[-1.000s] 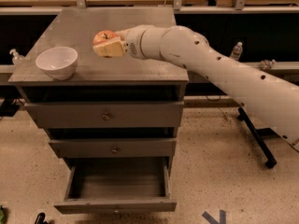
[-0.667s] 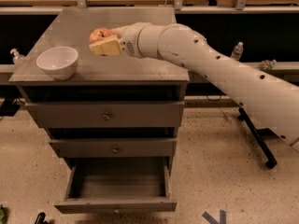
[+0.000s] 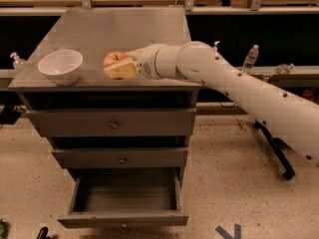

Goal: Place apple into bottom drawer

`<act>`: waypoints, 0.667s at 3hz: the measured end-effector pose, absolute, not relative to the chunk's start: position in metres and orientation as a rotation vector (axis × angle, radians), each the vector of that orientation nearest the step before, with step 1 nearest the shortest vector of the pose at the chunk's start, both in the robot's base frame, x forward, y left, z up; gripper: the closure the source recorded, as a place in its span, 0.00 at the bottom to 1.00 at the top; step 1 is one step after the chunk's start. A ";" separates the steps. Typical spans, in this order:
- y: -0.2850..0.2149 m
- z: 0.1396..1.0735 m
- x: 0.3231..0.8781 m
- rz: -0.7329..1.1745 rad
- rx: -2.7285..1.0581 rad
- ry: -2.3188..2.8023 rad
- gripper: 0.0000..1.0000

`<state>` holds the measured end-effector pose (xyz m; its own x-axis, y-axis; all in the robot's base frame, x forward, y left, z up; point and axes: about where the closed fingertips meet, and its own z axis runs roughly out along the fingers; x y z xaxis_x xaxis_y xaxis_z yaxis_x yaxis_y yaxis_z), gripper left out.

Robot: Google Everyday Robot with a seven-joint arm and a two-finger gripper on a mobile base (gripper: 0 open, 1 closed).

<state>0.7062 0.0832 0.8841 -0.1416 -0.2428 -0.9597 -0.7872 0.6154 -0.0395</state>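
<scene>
The red-orange apple (image 3: 113,58) is held in my gripper (image 3: 116,64) just above the front part of the grey cabinet top (image 3: 124,29), to the right of the white bowl. One yellowish finger pad (image 3: 120,70) lies against the apple's near side, and the gripper is shut on it. My white arm (image 3: 234,86) reaches in from the right. The bottom drawer (image 3: 124,217) is pulled open below and nothing lies inside it. The two upper drawers are shut.
A white bowl (image 3: 61,66) stands at the front left of the cabinet top. A clear bottle (image 3: 251,58) stands on a ledge at the right. A black stand leg (image 3: 274,151) lies on the floor to the right of the cabinet.
My gripper has moved down with the apple toward the cabinet top.
</scene>
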 end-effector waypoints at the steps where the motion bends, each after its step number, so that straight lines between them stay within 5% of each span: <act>1: 0.057 0.854 0.680 0.679 -0.860 1.640 1.00; 2: 0.078 0.881 0.660 0.688 -0.927 1.511 1.00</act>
